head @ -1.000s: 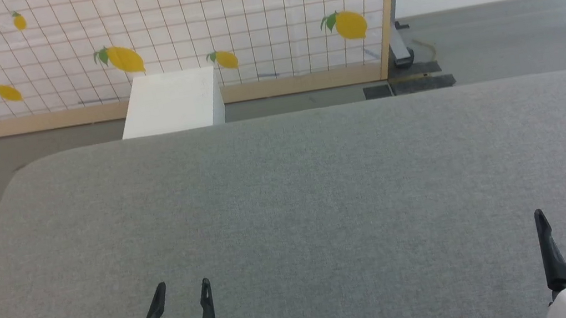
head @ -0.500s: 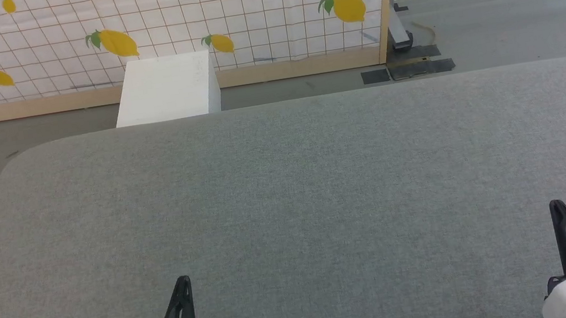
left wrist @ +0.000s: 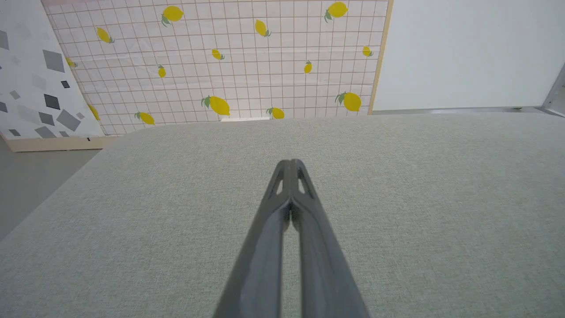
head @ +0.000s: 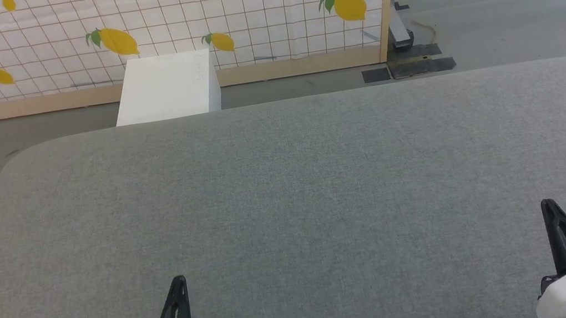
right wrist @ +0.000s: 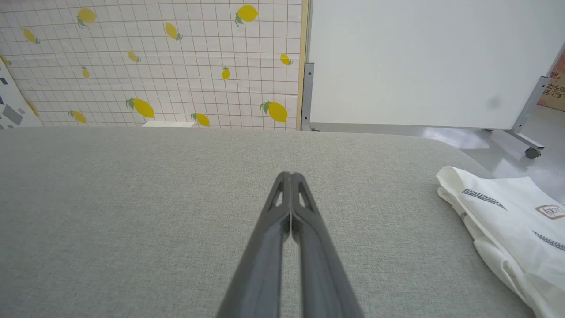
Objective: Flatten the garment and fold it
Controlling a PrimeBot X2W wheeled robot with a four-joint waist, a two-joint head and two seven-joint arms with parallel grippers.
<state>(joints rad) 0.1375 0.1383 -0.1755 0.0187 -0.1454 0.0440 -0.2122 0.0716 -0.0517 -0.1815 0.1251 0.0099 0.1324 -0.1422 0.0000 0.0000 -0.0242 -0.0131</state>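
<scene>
Your left gripper [head: 179,281] and right gripper [head: 548,204]: fingers pressed together, nothing held, above the grey table's [head: 286,181] near edge. Garment [right wrist: 512,216] lies folded at the table's right edge.

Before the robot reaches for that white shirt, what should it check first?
1. Find the garment: ok, lying near the right end of the table.
2. Garment flat: not ok, folded up.
3. Whole garment in view: not ok, cut off at the picture edge.
4. Is the left gripper free: ok, shut on nothing.
5. Is the right gripper free: ok, shut on nothing; open it before grasping.
6. Path from right gripper to garment: ok, only grey tabletop between.
</scene>
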